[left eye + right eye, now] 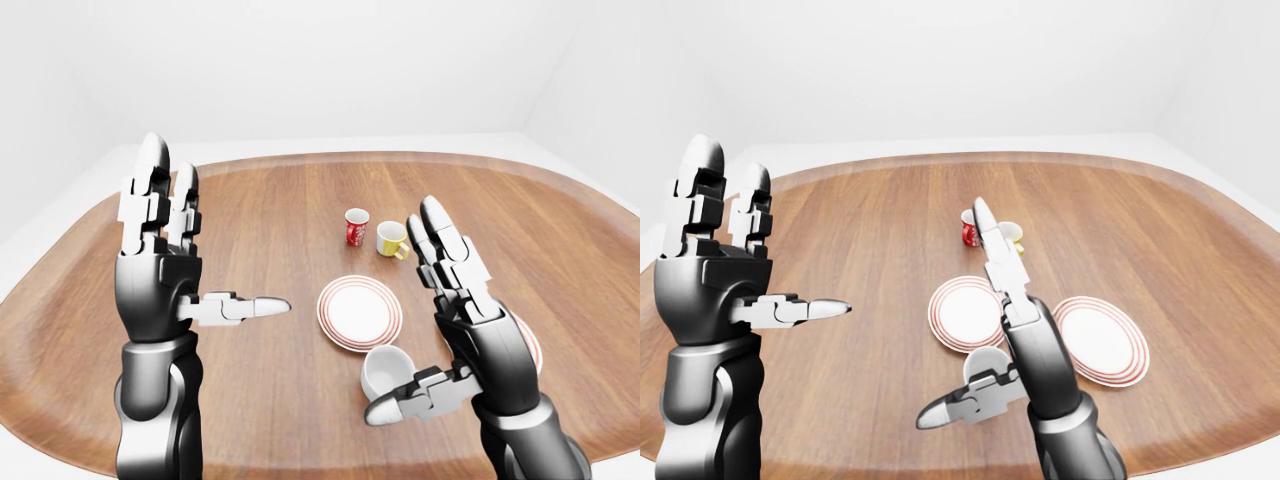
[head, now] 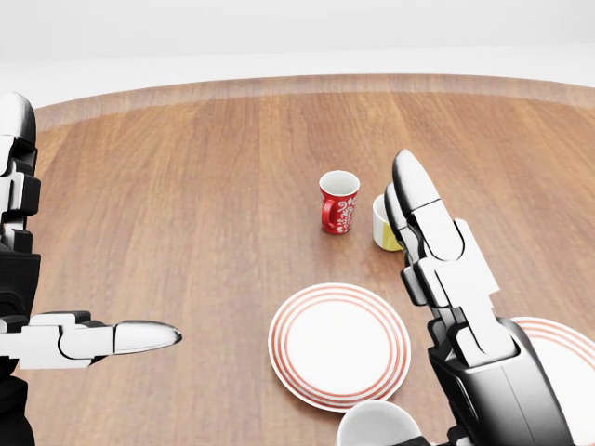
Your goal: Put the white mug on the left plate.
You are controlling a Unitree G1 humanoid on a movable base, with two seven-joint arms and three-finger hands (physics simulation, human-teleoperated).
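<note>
A wide wooden tabletop (image 1: 270, 190) fills most of each view, its brown grain running in long streaks from the near edge toward the far one. Its outline is rounded, with curved corners at the left and right of the left-eye view, and a paler band follows the rim (image 2: 279, 84) along the far edge. Beyond the tabletop lies a pale, nearly white floor (image 1: 330, 143), which meets plain white walls (image 1: 300, 60). A faint vertical corner between two walls (image 1: 1185, 70) shows at the upper right. The light is soft and even, with only weak shadows on the wood.
</note>
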